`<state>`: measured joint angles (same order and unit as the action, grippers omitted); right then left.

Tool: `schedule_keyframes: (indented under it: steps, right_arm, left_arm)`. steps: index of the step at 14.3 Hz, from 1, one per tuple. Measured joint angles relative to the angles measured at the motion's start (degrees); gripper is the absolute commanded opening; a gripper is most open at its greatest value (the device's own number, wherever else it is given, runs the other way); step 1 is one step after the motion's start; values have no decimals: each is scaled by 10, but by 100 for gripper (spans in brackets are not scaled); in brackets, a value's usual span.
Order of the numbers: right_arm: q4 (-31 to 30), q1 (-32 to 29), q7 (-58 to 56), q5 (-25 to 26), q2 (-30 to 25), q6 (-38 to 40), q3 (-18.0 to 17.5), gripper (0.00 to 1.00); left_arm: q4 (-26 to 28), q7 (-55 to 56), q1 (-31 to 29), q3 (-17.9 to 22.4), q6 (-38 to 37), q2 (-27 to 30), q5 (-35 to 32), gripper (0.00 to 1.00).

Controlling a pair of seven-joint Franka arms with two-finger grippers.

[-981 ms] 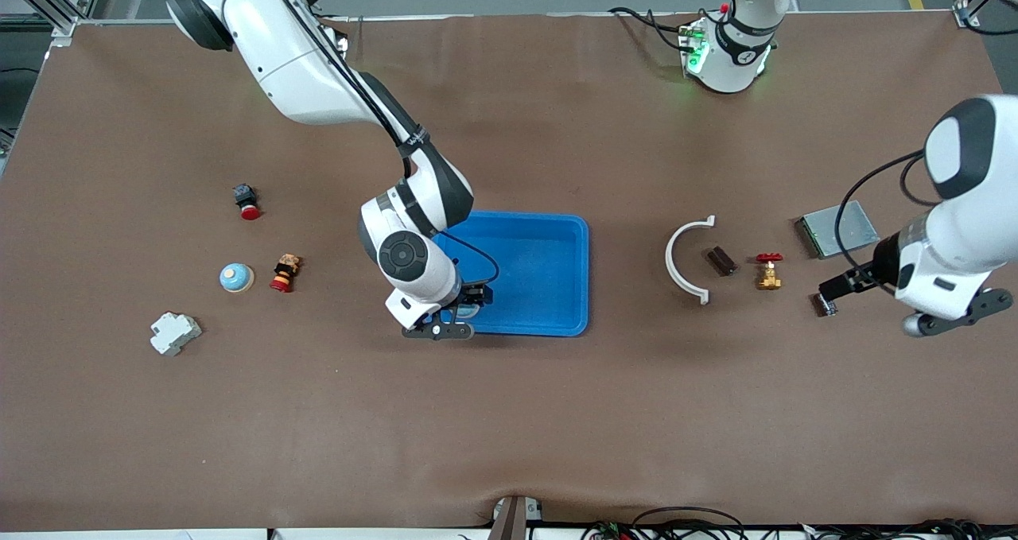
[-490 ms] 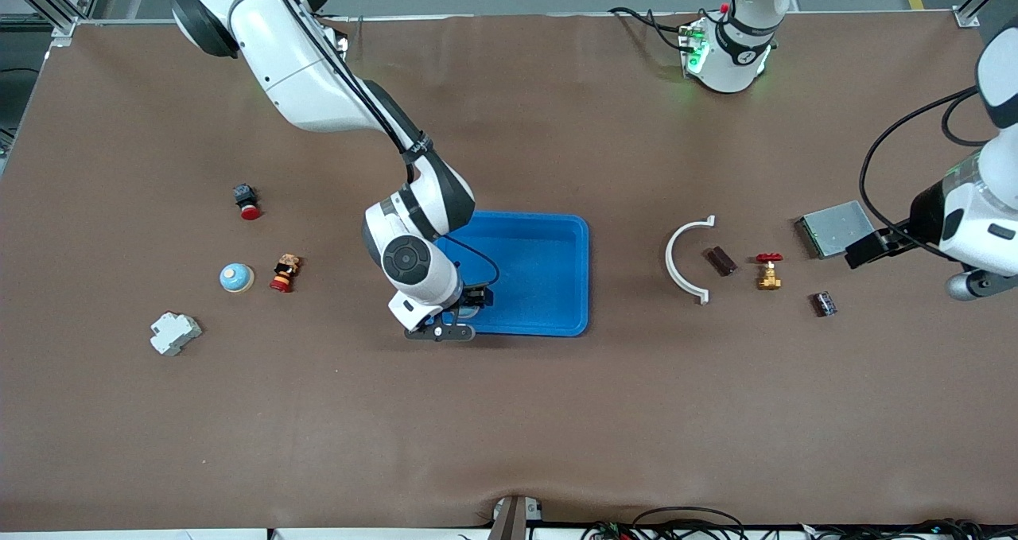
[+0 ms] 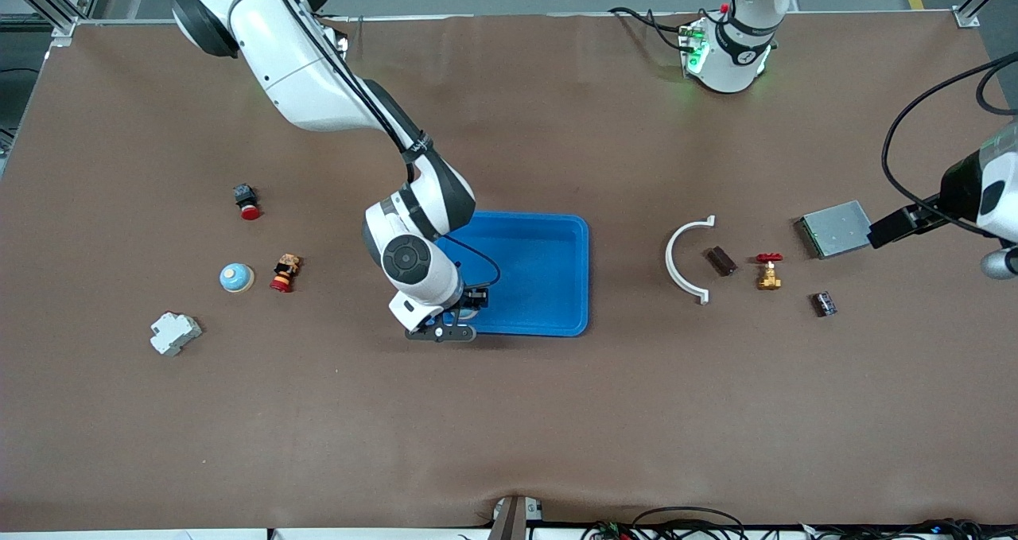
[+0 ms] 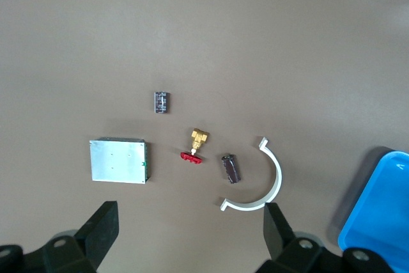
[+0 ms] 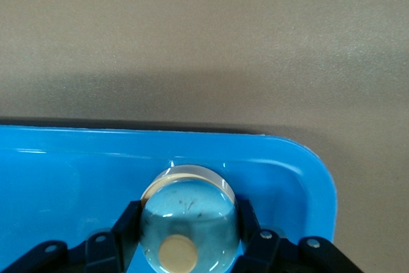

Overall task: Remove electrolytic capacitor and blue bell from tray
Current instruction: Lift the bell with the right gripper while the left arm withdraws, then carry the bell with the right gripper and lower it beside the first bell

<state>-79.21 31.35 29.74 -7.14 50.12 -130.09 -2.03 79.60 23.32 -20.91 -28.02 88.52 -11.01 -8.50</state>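
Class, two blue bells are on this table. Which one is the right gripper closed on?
The blue bell in the tray, at its corner nearest the camera; the right gripper is shut on it. The other bell sits untouched on the table beside a small orange-and-black toy figure.

light: bright, even overhead | shadows: soft | focus: sharp | glare: slight

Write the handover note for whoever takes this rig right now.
Right end effector: shut on the blue bell, low in the tray corner nearest the front camera, toward the right arm's end.
Left end effector: open, holding nothing, high over the grey metal box.
Done: electrolytic capacitor lies on the table, outside the tray.
Left: lift the bell out and set it on the table.
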Motion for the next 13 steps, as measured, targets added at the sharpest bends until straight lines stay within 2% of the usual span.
schedule_keyframes:
  steps: [4, 6, 9, 11, 13]
  right_arm:
    - [3, 0, -4, 4, 0, 2, 0, 3]
    - [11, 0, -4, 4, -5, 29, 4, 3]
    - [30, -17, -22, 4, -50, 141, 12, 3]
    - [33, -49, -73, 4, -100, 228, 15, 3]
    - [32, -94, -147, 4, -144, 289, 16, 3]
  left_arm:
    - [2, -59, 13, 13, -14, 28, 0, 100]
    - [15, -92, 68, 71, -17, 42, 1, 100]
    - [44, -111, 138, 144, -17, 68, 22, 100]
    - [65, -133, 148, 172, -17, 88, 48, 100]
    - [80, -144, 148, 184, -17, 103, 55, 100]
